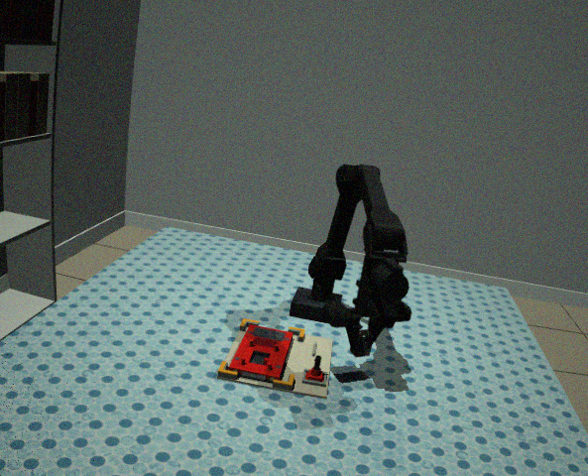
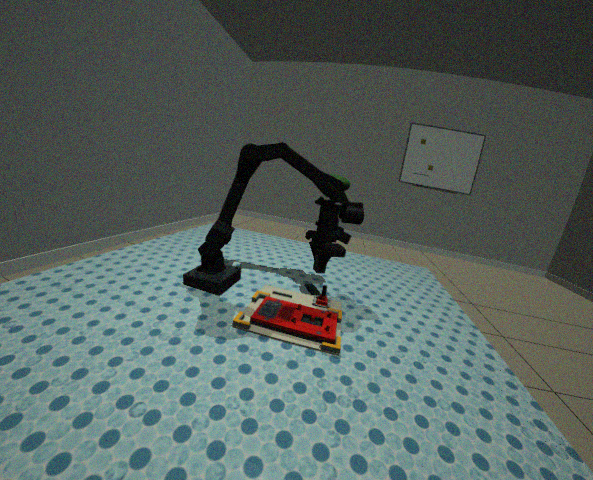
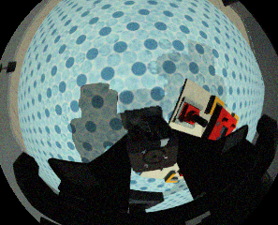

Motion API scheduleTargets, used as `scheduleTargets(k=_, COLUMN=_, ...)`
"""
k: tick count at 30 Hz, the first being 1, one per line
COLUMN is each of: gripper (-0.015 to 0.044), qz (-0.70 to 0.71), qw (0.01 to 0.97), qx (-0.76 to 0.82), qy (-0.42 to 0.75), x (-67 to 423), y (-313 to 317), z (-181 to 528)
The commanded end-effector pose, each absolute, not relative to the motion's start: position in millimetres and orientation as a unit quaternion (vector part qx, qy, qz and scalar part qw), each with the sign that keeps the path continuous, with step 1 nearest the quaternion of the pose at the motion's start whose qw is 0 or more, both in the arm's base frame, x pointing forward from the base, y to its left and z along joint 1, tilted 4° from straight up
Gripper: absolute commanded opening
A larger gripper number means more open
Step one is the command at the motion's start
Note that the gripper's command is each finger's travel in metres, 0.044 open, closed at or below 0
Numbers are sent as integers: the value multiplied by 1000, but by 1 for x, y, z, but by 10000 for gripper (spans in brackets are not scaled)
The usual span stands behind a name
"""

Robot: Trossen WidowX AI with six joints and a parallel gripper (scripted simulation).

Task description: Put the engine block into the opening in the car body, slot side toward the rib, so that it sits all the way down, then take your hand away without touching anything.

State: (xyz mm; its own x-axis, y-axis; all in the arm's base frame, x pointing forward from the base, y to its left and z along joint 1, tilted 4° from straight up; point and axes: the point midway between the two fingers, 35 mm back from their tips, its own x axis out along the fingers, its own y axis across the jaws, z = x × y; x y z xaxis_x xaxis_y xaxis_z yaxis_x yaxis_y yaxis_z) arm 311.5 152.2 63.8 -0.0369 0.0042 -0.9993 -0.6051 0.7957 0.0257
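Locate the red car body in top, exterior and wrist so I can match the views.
Top: red car body lies lower centre, on the pale base board, left of the end effector.
Exterior: car body sits centre, below and in front of the end effector.
Wrist: only a red part shows, right of centre.
Shared landmark: the small red-and-black upright piece on the board beside the body.
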Motion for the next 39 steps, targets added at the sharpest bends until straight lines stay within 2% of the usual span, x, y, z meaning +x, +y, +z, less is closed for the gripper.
scheduleTargets(k=1, gripper=0, qz=233, qw=655, qx=-222, qy=684, x=311, y=152, z=55)
scheduleTargets(k=39, gripper=0, qz=233, qw=655, qx=-222, qy=684, x=308, y=152, z=-8)
